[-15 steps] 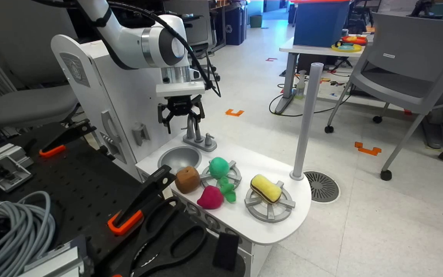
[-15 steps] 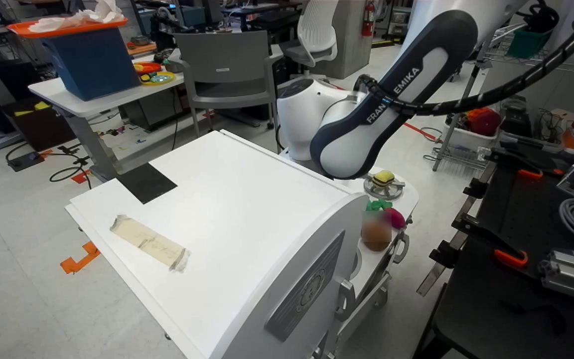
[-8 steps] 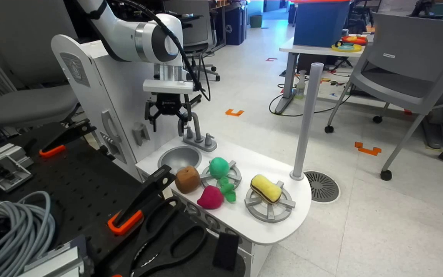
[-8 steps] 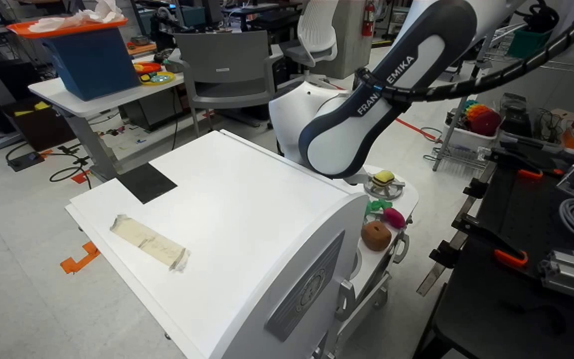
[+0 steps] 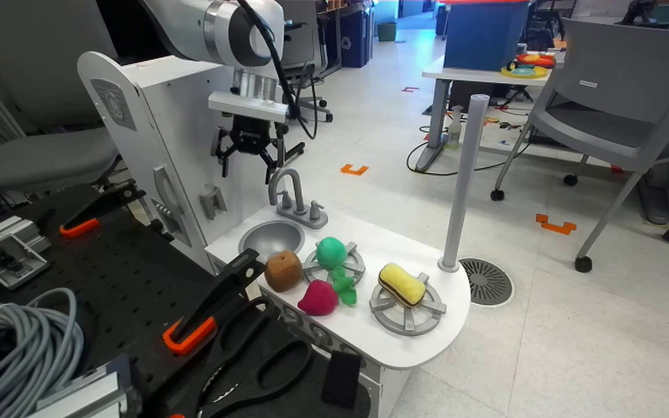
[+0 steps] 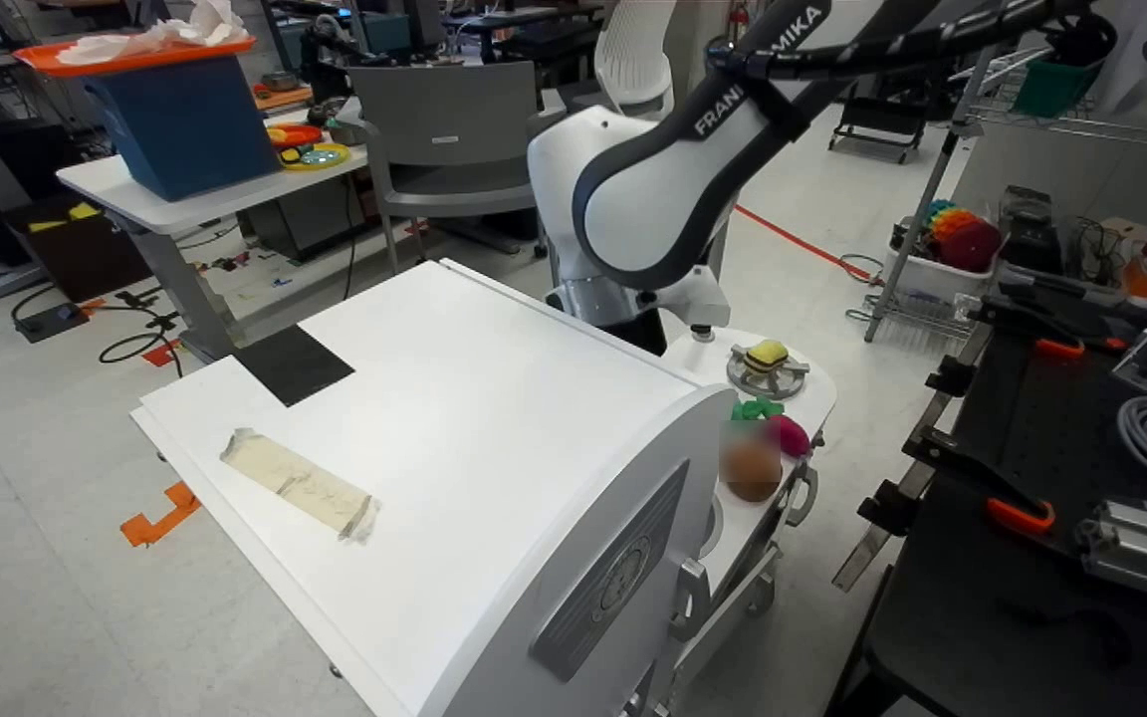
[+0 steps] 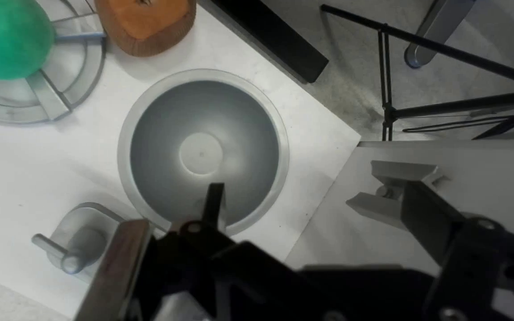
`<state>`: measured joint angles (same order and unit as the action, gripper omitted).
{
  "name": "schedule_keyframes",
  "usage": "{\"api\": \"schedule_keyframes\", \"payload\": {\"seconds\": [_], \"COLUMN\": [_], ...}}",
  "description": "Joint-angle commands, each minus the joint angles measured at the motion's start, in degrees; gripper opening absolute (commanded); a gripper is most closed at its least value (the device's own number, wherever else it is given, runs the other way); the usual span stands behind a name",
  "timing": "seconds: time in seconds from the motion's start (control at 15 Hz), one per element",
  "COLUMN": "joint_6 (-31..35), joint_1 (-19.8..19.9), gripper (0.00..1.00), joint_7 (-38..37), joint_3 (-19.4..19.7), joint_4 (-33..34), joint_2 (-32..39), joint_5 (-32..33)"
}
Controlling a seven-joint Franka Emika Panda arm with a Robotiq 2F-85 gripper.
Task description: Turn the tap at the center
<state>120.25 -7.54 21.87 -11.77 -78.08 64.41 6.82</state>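
The tap [image 5: 298,188], a silvery-grey gooseneck spout, stands upright between two small handles behind the sink bowl [image 5: 272,238]. Its free end points left towards the bowl. My gripper [image 5: 246,176] is open and empty, above and left of the tap. Its right finger is close to the top of the arch; I cannot tell if they touch. In the wrist view the gripper [image 7: 317,191] has its fingers wide apart, and the grey tap arch [image 7: 116,272] lies outside the left-hand finger. In an exterior view the white play-kitchen back panel [image 6: 494,398] hides the tap and fingers.
A grey clip [image 5: 212,201] sticks out from the side panel near the gripper. A brown toy fruit [image 5: 283,271], green toy [image 5: 331,253], magenta toy [image 5: 318,298] and yellow toy [image 5: 402,284] lie on the countertop. A tall grey pole [image 5: 465,180] stands at the right.
My gripper has moved left, then up, away from in front of the tap, staying open. The spout's free end seems further left than one second ago; it was partly hidden by the fingers.
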Motion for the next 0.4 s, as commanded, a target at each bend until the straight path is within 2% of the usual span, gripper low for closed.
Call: {"api": "schedule_keyframes", "payload": {"seconds": [0.0, 0.07, 0.33], "joint_6": [-8.51, -4.53, -5.25], "joint_1": [1.08, 0.48, 0.70], "gripper": [1.00, 1.00, 1.00], "joint_7": [-4.88, -2.15, -2.10], "joint_3": [3.69, 2.06, 2.45], "joint_4": [-5.57, -0.83, -1.18], "joint_2": [-8.19, -2.52, -3.12], "joint_5": [-0.09, -0.25, -0.18]}}
